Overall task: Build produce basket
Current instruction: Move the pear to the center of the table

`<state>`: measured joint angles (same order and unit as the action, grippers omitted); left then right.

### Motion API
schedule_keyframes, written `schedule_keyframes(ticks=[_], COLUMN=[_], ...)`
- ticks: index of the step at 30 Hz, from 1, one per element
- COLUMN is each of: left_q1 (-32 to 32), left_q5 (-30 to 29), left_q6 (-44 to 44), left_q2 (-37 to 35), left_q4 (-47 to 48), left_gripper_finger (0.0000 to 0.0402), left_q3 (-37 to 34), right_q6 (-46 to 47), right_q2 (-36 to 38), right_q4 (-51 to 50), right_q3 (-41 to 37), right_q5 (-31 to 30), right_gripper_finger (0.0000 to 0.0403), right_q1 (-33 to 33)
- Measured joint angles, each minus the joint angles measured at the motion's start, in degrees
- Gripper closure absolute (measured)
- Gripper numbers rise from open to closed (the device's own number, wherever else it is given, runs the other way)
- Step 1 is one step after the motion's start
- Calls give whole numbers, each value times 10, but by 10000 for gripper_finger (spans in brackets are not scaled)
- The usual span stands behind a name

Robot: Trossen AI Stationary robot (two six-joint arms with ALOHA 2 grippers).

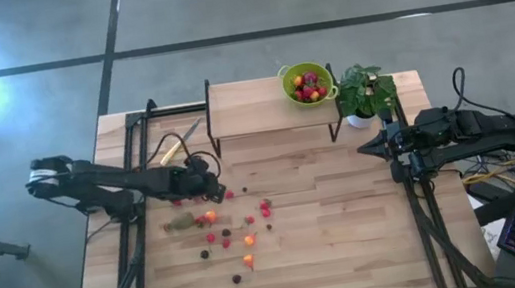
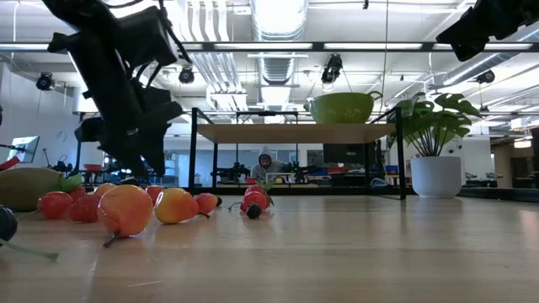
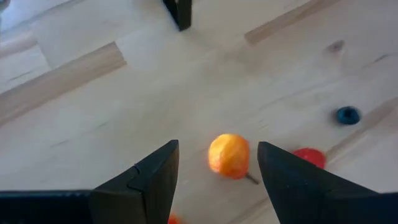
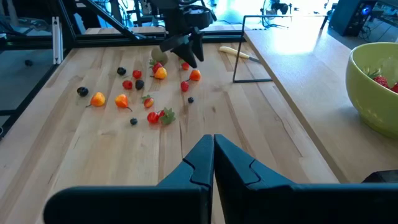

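Note:
The lime-green produce basket (image 1: 307, 84) stands on a raised wooden shelf at the table's far side, with some red fruits in it. Small red, orange and dark fruits (image 1: 239, 229) and a brownish-green kiwi (image 1: 181, 221) lie scattered on the table's left half. My left gripper (image 1: 215, 187) hangs open over the far end of this scatter, pointing steeply down. In the left wrist view its fingers (image 3: 149, 180) stand on either side of an orange fruit (image 3: 229, 155) on the wood, apart from it. My right gripper (image 4: 213, 149) waits shut above the table's right side.
A potted plant (image 1: 364, 94) stands right of the basket. The shelf's black frame legs (image 1: 213, 135) stand just beyond my left gripper. A yellow-handled knife (image 1: 177, 147) lies at the far left. Bare wood spreads over the table's right half (image 1: 349, 222).

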<state>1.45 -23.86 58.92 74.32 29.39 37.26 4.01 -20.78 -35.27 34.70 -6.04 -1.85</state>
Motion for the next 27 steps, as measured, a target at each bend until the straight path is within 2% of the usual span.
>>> schedule_keyframes(ticks=[7, 20, 27], left_q1=[0, 0, 0], left_q5=[13, 24, 17], left_q6=[16, 27, 27], left_q2=[18, 97, 107], left_q4=[-32, -59, -68], left_gripper_finger=[177, 177, 187], left_q3=[0, 0, 1], right_q6=[0, 0, 0], right_q2=[0, 0, 0], right_q4=[0, 0, 0], right_q3=[0, 0, 0], right_q5=[0, 0, 0], right_gripper_finger=[394, 394, 394], right_q1=[0, 0, 0])
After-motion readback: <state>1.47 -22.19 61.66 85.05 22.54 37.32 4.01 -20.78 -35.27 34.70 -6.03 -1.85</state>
